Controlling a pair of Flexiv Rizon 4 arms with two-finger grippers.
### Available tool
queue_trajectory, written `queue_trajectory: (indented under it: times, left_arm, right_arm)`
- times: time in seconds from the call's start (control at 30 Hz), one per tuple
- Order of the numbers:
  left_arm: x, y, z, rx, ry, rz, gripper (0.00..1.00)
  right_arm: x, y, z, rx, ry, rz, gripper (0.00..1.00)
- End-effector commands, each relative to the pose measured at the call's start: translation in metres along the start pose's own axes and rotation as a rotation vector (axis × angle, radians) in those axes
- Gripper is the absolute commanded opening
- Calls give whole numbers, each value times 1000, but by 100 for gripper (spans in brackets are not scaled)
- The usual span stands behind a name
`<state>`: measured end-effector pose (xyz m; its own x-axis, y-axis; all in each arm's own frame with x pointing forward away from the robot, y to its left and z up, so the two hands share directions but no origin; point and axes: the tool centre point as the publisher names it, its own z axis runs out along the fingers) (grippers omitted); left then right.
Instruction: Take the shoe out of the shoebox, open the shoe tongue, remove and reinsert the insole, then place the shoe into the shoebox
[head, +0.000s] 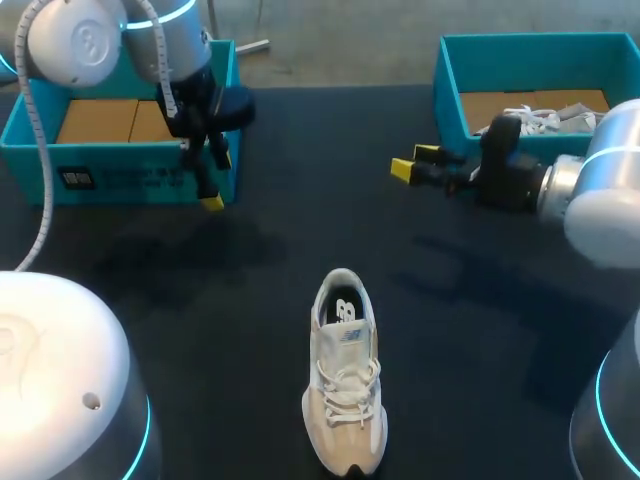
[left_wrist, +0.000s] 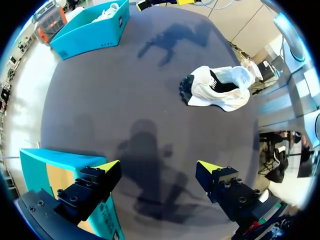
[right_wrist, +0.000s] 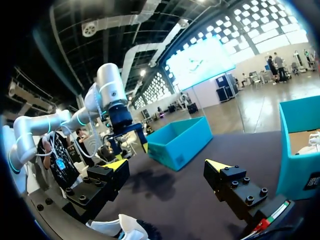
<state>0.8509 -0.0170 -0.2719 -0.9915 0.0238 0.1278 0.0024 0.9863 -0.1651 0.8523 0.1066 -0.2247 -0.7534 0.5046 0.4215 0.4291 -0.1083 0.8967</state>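
A white and beige sneaker (head: 345, 375) stands upright on the dark table, near the front middle, toe toward the front edge. In the left wrist view the sneaker (left_wrist: 220, 87) lies well ahead of my left gripper (left_wrist: 159, 166), which is open and empty. That gripper (head: 218, 180) hangs by the front right corner of the left teal shoebox (head: 130, 130). My right gripper (head: 415, 165) points left, just in front of the right teal shoebox (head: 540, 90), open with nothing between its fingers. A bit of the sneaker (right_wrist: 125, 227) shows under my right gripper (right_wrist: 166, 165).
The left shoebox (left_wrist: 55, 160) shows only its brown cardboard floor. The right shoebox (left_wrist: 92, 30) holds another white shoe (head: 535, 120). My left arm (right_wrist: 112, 95) stands beside the left shoebox (right_wrist: 182, 140), across from the right gripper. Bare dark tabletop (head: 300, 200) lies between the boxes and the sneaker.
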Motion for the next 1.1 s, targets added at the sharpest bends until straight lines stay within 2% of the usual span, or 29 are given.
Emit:
queue_trajectory:
  times: [0.03,0.17,0.27,0.7,0.77,0.8,0.87,0.93,1.1]
  left_arm:
    - [-4,0,-5,-6,-3,-12,100]
    - [-10,5,-12,-9,-26,-46,100]
    - [-18,10,-23,-35,-79,-80,100]
    - [-18,10,-23,-35,-79,-80,100]
    - [-21,11,-23,-31,-74,-83,100]
    - [-23,12,-23,-28,-70,-88,100]
    - [-27,15,-25,-23,-65,-97,100]
    - [-27,16,-26,-20,-64,-100,100]
    - [-26,17,-27,-14,-62,-106,100]
  right_arm:
    - [-14,10,3,21,69,3,100]
    - [-23,19,11,37,127,0,100]
    - [-32,27,21,100,207,19,100]
    - [-32,27,21,100,207,19,100]
    - [-39,33,18,122,298,12,100]
    - [-43,36,16,161,281,8,100]
    - [-47,44,11,201,327,-22,100]
    - [-51,50,5,263,328,-23,100]
    - [-58,56,-3,299,347,-2,100]
